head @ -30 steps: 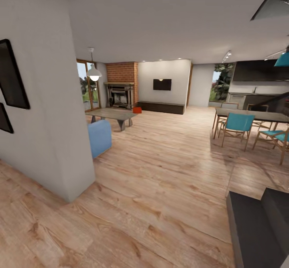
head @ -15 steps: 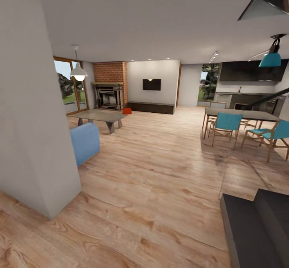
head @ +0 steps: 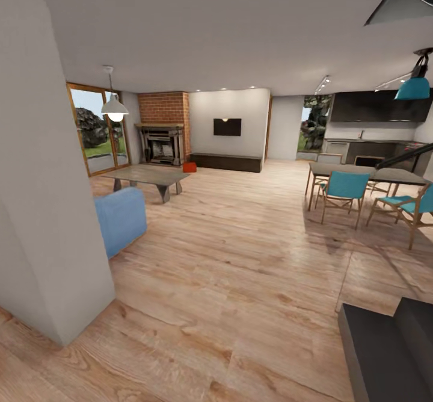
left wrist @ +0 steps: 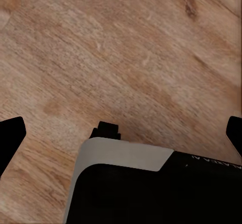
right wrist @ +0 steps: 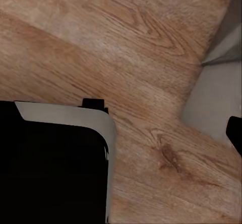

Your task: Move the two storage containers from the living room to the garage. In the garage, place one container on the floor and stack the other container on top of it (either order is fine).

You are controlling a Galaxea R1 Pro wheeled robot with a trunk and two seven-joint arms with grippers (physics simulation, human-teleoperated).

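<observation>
An orange-red storage container [head: 190, 166] is seen far off at about 11 o'clock, resting on the wood-plank floor [head: 240, 257] of the living room, just beside the long low dark bench [head: 227, 162] and near the brick fireplace [head: 161, 127]. A grey coffee table [head: 147, 177] and a blue seat [head: 120, 218] are passed at 10 o'clock, with teal chairs [head: 344, 189] at 2 o'clock. The left gripper [left wrist: 121, 133] and right gripper [right wrist: 237, 133] are shown over bare planks with fingertips spread wide, nothing held.

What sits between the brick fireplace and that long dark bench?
In the head view, a small orange-red container sits on the wood floor between the fireplace and bench.
</observation>
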